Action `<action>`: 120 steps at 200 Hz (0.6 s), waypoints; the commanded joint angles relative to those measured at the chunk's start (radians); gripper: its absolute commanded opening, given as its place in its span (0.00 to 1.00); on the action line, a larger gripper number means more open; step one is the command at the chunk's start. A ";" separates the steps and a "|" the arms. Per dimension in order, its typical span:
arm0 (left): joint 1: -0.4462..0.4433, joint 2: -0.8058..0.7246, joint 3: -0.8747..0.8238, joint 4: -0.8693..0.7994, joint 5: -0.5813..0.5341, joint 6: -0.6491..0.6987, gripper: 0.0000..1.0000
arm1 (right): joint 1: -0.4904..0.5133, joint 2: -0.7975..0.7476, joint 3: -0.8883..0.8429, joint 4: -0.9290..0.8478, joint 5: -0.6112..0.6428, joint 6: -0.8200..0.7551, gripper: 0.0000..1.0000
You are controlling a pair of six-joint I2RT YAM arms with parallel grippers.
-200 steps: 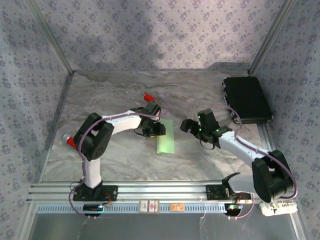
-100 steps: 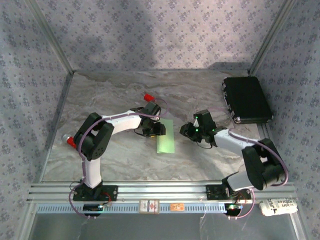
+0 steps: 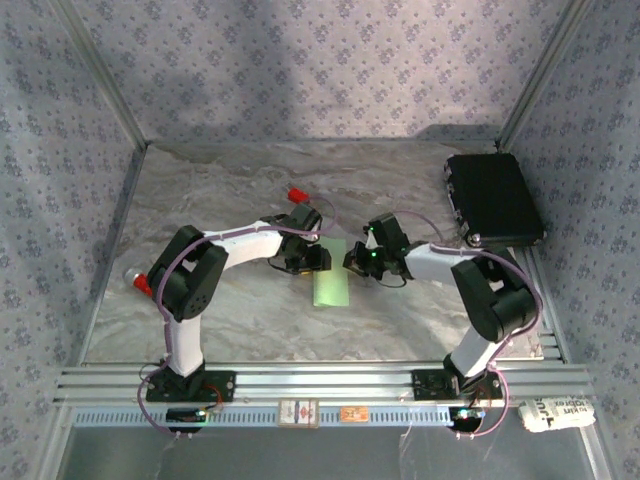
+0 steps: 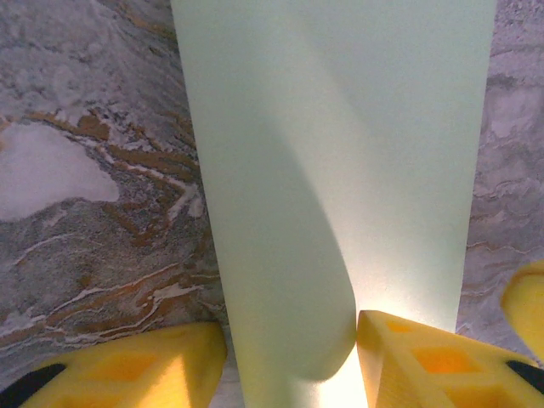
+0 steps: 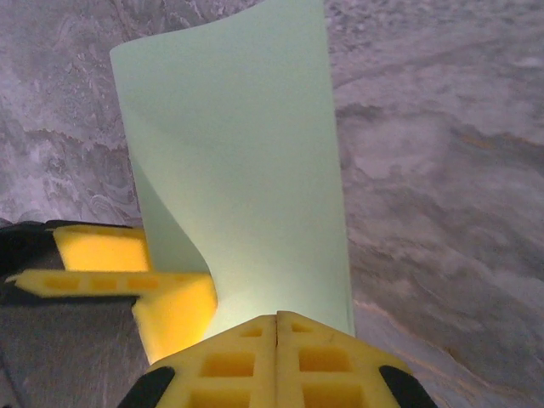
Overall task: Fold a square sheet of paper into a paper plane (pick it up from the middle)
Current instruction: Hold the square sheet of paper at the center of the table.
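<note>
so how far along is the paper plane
Early. Done: the square sheet of paper is bent over into a loose half, not yet creased. In hand: the left end effector is part open at the curl, and the right end effector is shut at its edge. Left: pressing that crease and every later fold; no pointed dart yet.

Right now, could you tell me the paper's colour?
The paper is pale green, clearest in the left wrist view.

The paper lies on the table between left pincer and right pincer.
</note>
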 commanded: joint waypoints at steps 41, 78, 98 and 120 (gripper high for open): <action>0.005 0.125 -0.071 -0.041 -0.100 0.028 0.50 | 0.034 0.100 0.086 -0.017 0.002 -0.009 0.00; 0.006 0.127 -0.070 -0.039 -0.098 0.030 0.50 | 0.034 0.125 0.051 -0.079 0.057 -0.035 0.00; 0.004 0.121 -0.068 -0.038 -0.093 0.027 0.50 | 0.031 0.142 0.024 -0.093 0.062 -0.058 0.00; 0.005 0.102 -0.060 -0.038 -0.074 0.023 0.50 | 0.022 0.150 0.019 -0.139 0.080 -0.101 0.00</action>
